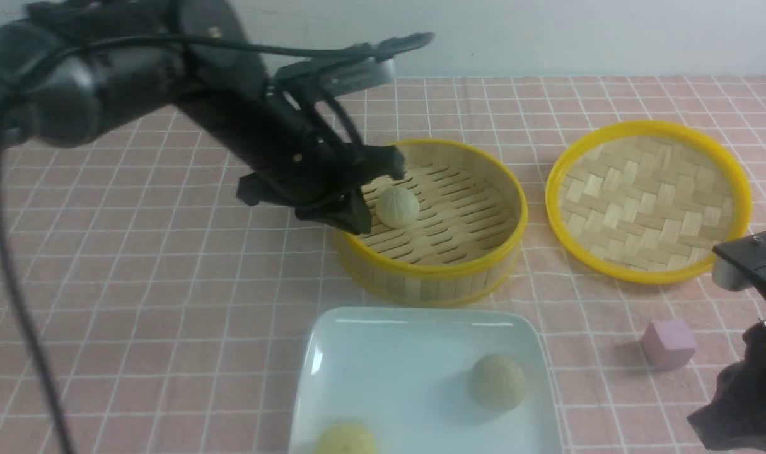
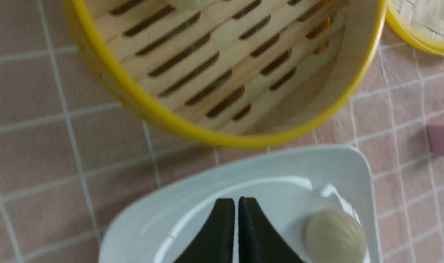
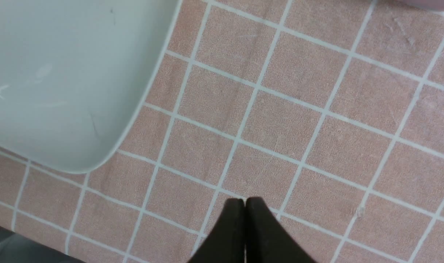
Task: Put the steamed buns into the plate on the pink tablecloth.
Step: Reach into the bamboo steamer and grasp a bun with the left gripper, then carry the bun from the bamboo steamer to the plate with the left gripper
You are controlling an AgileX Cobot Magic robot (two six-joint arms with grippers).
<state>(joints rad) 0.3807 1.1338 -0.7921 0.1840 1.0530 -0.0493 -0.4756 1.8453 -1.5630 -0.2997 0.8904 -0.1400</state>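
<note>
Left arm: the left gripper has its fingers pressed together on nothing and hangs above the plate. We judge it free to go for another bun.
Basket bun: the basket bun lies on the slats of the steamer basket, beyond the left fingertips and apart from them. We judge it the one yet to be moved.
On the plate: the plate bun rests near the left fingers, off to one side and not touching. The yellower bun lies on the robot's side of those fingers.
Right arm: the right gripper, fingers closed together and empty, hangs over bare pink tablecloth just off the plate's corner. We judge this keeps it clear of the left arm.
Unclear: the left arm covers part of the basket's rim in the front view, and we cannot tell the fingertips' height. The yellower bun is cut by the frame's edge, and most of the right arm is out of frame.
</note>
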